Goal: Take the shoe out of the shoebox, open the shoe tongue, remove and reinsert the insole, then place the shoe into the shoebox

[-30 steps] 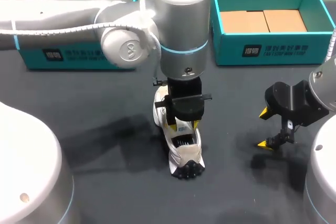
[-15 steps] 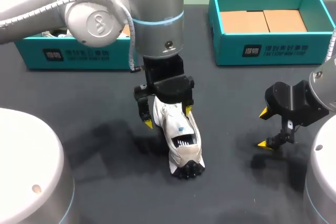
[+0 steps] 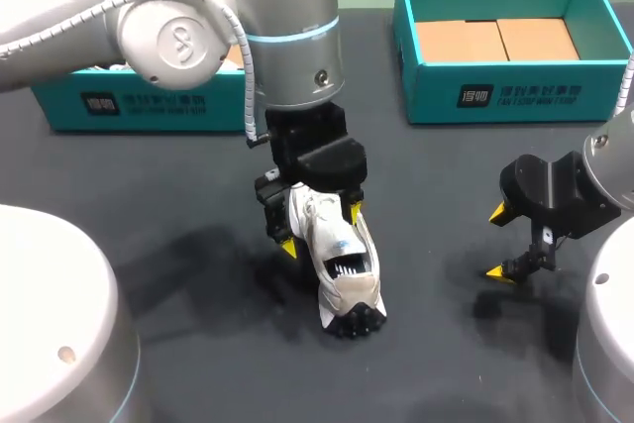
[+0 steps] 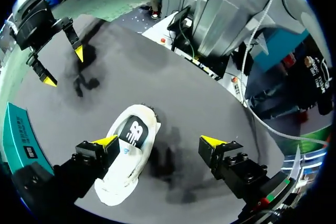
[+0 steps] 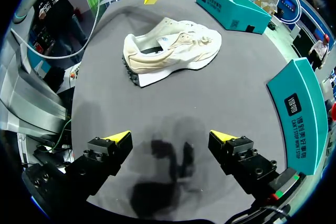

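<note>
Nearest, the right gripper (image 3: 497, 243) hangs over the bare dark table (image 3: 426, 175), fingers apart with nothing between them, and it has not moved in the last second. Towards the middle the shoe (image 3: 340, 266) lies on the table, outside both boxes, so the first step looks done. At its far end the left gripper (image 3: 320, 228) has swung round and risen a little; a second ago it stood square above the shoe. Its fingers are spread, one tip close beside the shoe and the other apart from it — no grip yet. It is probably lining up a hold for the tongue. Farthest stand the left shoebox (image 3: 139, 106) and right shoebox (image 3: 495, 96).
</note>
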Tool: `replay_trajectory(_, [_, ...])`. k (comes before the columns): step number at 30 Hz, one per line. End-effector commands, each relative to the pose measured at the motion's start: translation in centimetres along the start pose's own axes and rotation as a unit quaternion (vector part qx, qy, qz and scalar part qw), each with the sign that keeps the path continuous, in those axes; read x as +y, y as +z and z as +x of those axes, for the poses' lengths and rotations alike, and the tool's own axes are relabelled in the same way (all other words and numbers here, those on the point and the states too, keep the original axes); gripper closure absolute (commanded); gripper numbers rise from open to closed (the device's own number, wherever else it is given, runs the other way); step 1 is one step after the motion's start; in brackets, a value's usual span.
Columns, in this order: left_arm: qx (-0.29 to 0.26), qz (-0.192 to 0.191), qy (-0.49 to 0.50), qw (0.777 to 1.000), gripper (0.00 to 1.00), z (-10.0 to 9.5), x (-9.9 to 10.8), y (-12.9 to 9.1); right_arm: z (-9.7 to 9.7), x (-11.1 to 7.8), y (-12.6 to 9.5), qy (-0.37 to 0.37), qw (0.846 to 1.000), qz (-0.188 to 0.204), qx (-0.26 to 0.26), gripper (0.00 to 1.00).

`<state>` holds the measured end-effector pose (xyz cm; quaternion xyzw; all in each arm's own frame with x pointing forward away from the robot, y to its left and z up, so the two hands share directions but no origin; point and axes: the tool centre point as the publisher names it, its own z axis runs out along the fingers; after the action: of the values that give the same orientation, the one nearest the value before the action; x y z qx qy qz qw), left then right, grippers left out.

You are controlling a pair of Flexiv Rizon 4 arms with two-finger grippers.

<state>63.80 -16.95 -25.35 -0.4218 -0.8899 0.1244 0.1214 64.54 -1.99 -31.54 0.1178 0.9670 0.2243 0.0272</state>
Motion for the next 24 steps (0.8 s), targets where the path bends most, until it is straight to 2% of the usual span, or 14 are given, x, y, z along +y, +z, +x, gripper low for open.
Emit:
replay_trajectory(1, [-0.022, 0.055, -0.223, 0.973, 0.00, 1.0, 0.5, -0.2, 0.2, 0.0, 0.0, 0.000, 1.000, 0.000, -0.001, 0.00])
replay_trajectory(8, [-0.022, 0.055, -0.223, 0.973, 0.00, 1.0, 0.5, -0.2, 0.2, 0.0, 0.0, 0.000, 1.000, 0.000, -0.001, 0.00])
replay_trajectory(10, [-0.028, 0.068, -0.237, 0.969, 0.00, 1.3, -0.7, 0.5, 0.2, 0.0, 0.0, 0.000, 1.000, 0.000, -0.001, 0.00])
replay_trajectory(13, [-0.085, 0.026, -0.299, 0.950, 0.00, 2.0, -3.2, 1.1, 0.2, 0.0, 0.0, 0.000, 1.000, 0.000, -0.001, 0.00])
replay_trajectory(16, [-0.143, -0.035, -0.338, 0.930, 0.00, 3.2, -5.1, 0.3, 0.2, 0.0, 0.0, 0.000, 1.000, 0.000, -0.001, 0.00])
replay_trajectory(24, [-0.143, -0.035, -0.338, 0.930, 0.00, 3.2, -5.1, 0.3, 0.2, 0.0, 0.0, 0.000, 1.000, 0.000, -0.001, 0.00])
